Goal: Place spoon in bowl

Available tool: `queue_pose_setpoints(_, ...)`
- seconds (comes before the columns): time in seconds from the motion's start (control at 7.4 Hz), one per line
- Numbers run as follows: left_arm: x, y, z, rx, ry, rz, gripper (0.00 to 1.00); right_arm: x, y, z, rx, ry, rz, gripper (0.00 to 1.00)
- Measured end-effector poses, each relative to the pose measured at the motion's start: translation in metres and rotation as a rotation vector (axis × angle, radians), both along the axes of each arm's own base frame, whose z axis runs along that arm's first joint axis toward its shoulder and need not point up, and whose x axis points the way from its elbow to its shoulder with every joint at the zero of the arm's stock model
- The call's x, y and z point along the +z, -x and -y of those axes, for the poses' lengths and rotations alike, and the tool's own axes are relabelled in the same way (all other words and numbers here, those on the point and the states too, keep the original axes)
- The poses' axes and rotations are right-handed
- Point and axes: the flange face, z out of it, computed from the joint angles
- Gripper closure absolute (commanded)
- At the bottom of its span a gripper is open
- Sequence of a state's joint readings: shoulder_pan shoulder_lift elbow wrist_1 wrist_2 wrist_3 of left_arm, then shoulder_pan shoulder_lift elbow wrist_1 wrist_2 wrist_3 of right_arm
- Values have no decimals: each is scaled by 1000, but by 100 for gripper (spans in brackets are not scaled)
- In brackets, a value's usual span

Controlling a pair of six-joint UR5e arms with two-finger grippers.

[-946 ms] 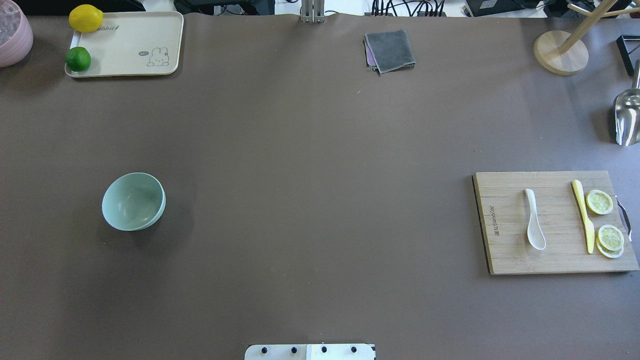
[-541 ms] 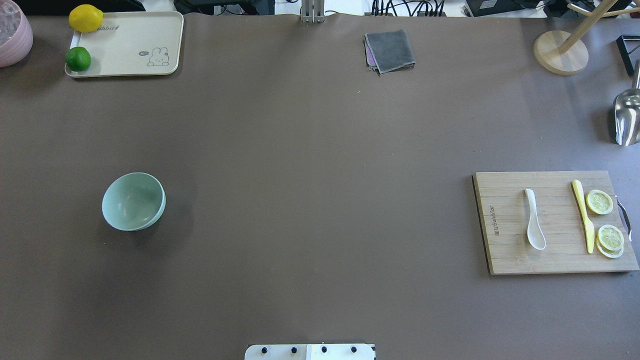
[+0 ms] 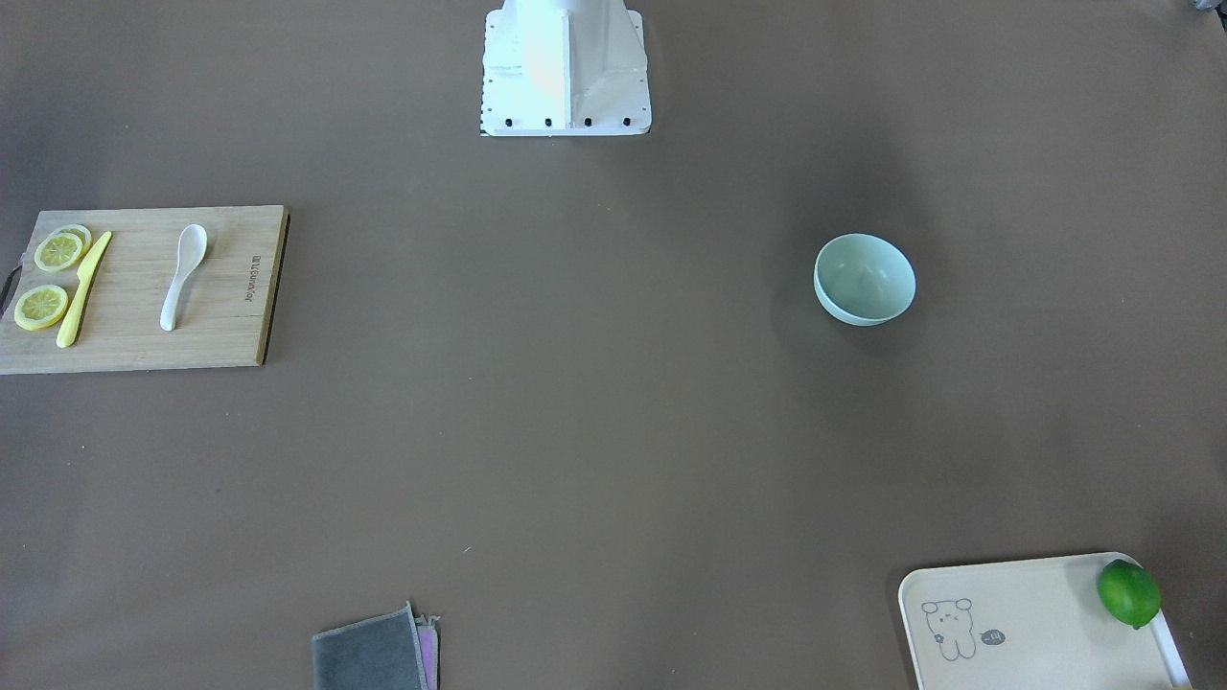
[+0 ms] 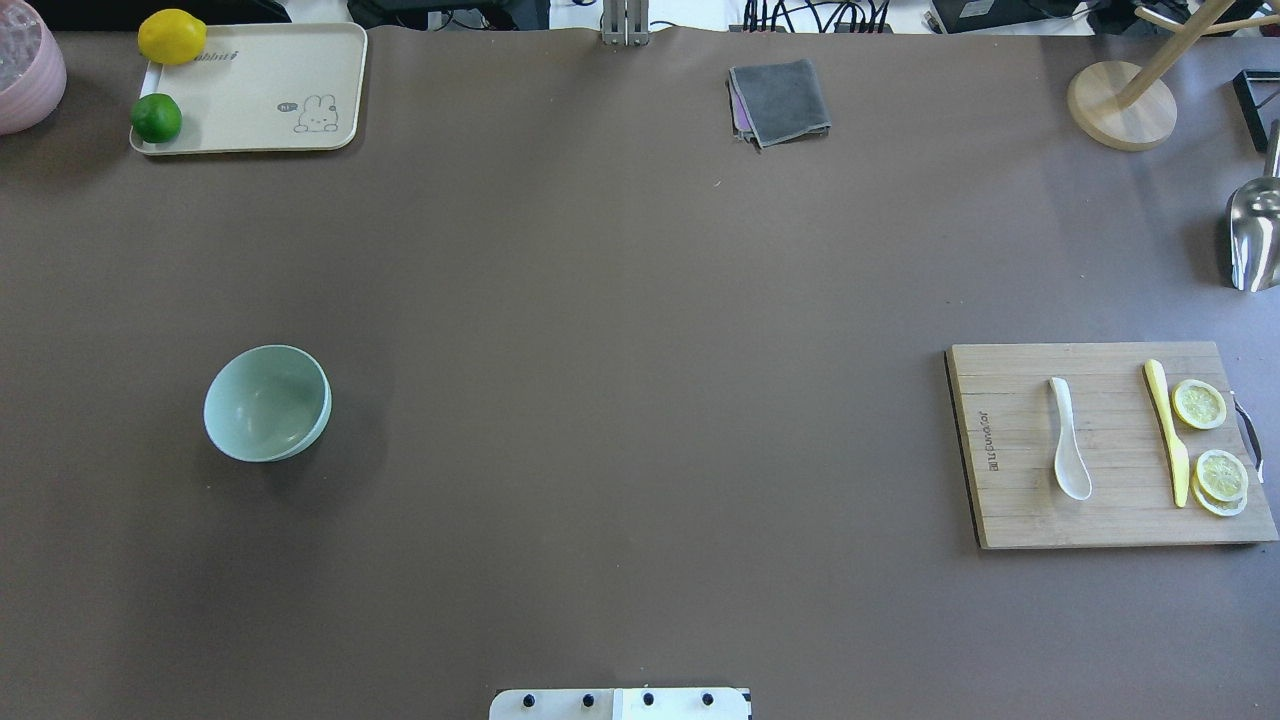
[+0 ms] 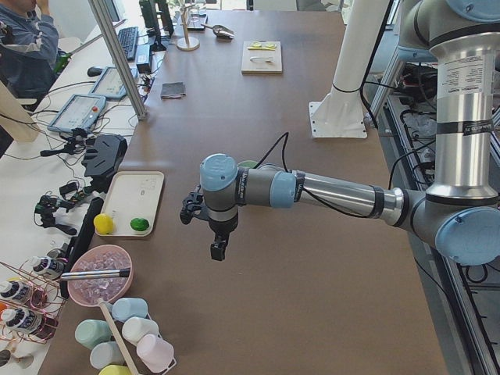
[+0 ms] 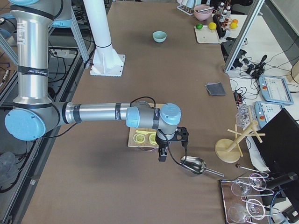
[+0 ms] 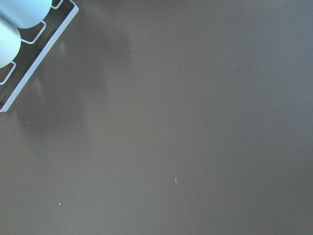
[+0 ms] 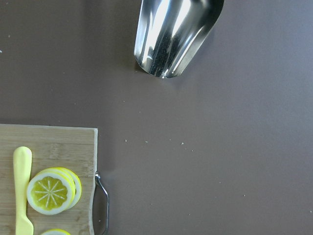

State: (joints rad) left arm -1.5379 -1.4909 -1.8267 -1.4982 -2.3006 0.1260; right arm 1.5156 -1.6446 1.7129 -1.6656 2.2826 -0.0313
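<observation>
Right gripper point(image 6: 161, 157) near board point(image 4: 1010, 505), spoon point(image 4: 1068, 452) on it, bowl point(image 4: 266, 402) apart

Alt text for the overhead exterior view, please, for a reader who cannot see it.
A white spoon lies on a wooden cutting board at the right of a brown table, beside a yellow knife and lemon slices. An empty mint-green bowl stands far off at the left. No robot arm shows in this view.

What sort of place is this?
Most likely a robotics test lab, not a real kitchen: a blue-jointed robot arm reaches over a brown table, control tablets sit alongside, and a wooden cutting board holds lemon slices.
</observation>
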Motion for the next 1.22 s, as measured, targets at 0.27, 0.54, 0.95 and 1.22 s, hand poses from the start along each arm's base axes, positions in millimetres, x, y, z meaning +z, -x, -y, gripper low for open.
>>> queue_pose_setpoints(0.27,-3,-3,2,3,-22,-2,3,4,1,3,-3,-3,6,0)
queue_pose_setpoints(0.54,-18,-5,8,-15,-33,-22,3,6,1,3,-3,-40,15,0)
queue_pose_setpoints(0.95,-37,-15,17,-50,-12,-105,3,1,2,3,3,-57,29,0)
queue_pose_setpoints(1.22,-44,-17,18,-47,-56,-116,2,8,3,2,3,-38,42,0)
